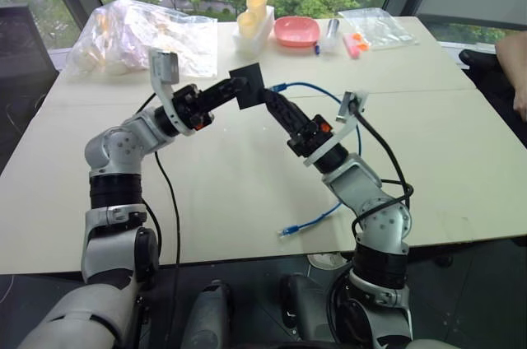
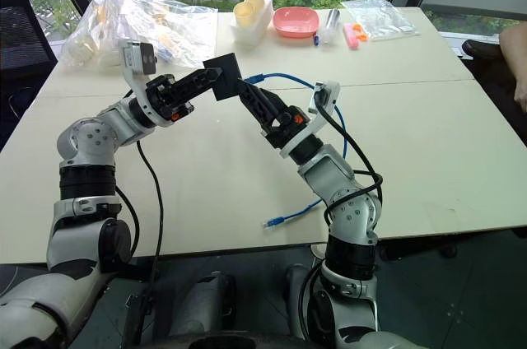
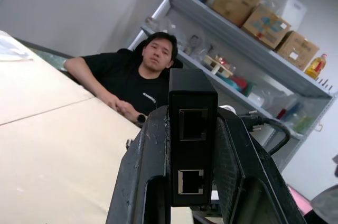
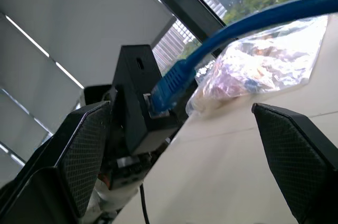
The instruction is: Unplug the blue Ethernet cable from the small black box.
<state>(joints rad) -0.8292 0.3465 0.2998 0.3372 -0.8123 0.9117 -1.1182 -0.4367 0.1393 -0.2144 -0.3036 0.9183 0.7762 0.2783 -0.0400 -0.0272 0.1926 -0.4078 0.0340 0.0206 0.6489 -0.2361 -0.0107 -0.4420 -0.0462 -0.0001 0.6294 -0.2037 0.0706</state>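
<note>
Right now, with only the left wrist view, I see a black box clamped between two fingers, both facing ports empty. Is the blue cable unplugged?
Observer: No. The blue Ethernet cable is plugged into another side of the small black box.
Operator: Is the right gripper holding the plug?
Observer: No. The right gripper is open, one finger on each side of the plug, touching neither plug nor box.
Operator: And the cable's other end?
Observer: It lies loose on the table, near the edge closest to the robot.
</note>
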